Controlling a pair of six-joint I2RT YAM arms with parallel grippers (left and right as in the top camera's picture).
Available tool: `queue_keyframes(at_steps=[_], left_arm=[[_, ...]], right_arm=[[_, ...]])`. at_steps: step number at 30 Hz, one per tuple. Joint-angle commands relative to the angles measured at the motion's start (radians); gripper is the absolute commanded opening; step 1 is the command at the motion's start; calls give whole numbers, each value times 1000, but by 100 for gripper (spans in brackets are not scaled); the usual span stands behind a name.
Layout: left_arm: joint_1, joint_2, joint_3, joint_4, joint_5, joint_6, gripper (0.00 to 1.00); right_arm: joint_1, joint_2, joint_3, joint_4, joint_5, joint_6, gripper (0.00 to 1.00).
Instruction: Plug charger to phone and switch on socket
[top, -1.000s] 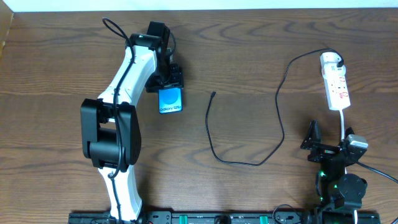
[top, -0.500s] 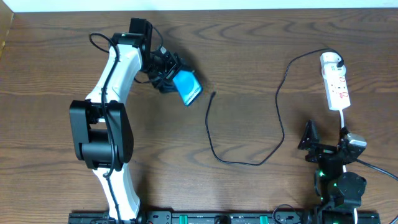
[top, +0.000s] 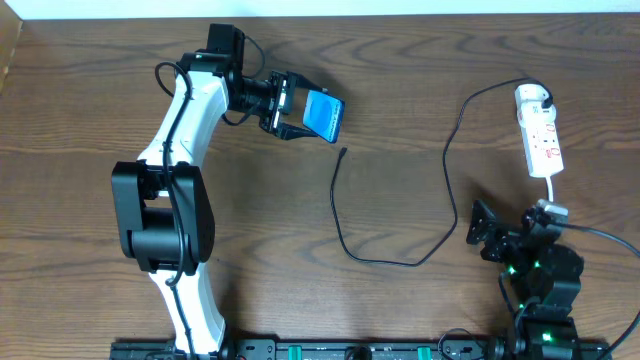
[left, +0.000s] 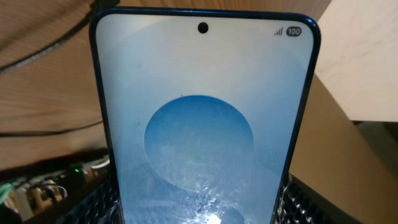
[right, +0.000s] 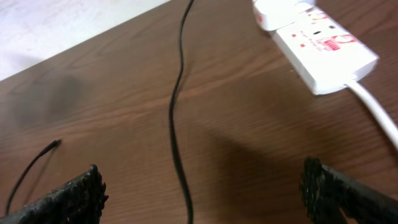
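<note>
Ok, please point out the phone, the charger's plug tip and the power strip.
phone (top: 325, 114), overhead view, its blue screen.
plug tip (top: 343, 152), overhead view, the free black end.
power strip (top: 543, 143), overhead view, its white body.

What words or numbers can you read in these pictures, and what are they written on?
"100": in the little battery badge at the top right of the phone screen, next to the signal bars.
Red print on the socket: too blurred to read.
From overhead, any writing on the phone screen is too small to read.
No other text shows.
</note>
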Motion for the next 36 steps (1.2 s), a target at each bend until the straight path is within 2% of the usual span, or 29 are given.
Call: queue_keyframes(at_steps=[1,5,8,11,19,21,23,25,26,32,36], left_arm=[[3,-45,5,31,77,-89,65],[4,-45,5,77,103,-117,65],[4,-45,5,87,106,-129,65],[11,-45,5,87,106,-131,65],[19,-45,5,130,106,-131,65],[20,-45,5,150,106,-146,65],[20,-45,5,150,106,-158,65],[20,-45,5,150,106,-161,65],[21,-45,5,150,106,-161,65],[24,-45,5,150,105,-169,65],[23,-45,5,150,101,-168,65]], right_arm=[[3,99,96,-48,-73,13,99],[3,243,212,-127,-106,9,99],[3,357,306,-177,-211,-40,99],[3,476,447,-317,-264,-52,99],[3,843,990,-816,-463,-249,99],[3,918,1104,-888,-469,-272,99],[3,942,1138,-835,-469,-267,99],[5,946,1135,-731,-477,-85,99],[10,949,1136,-710,-477,-62,99],[83,986,1135,-680,-460,-19,88],[129,1010,1136,-657,-457,-15,88]])
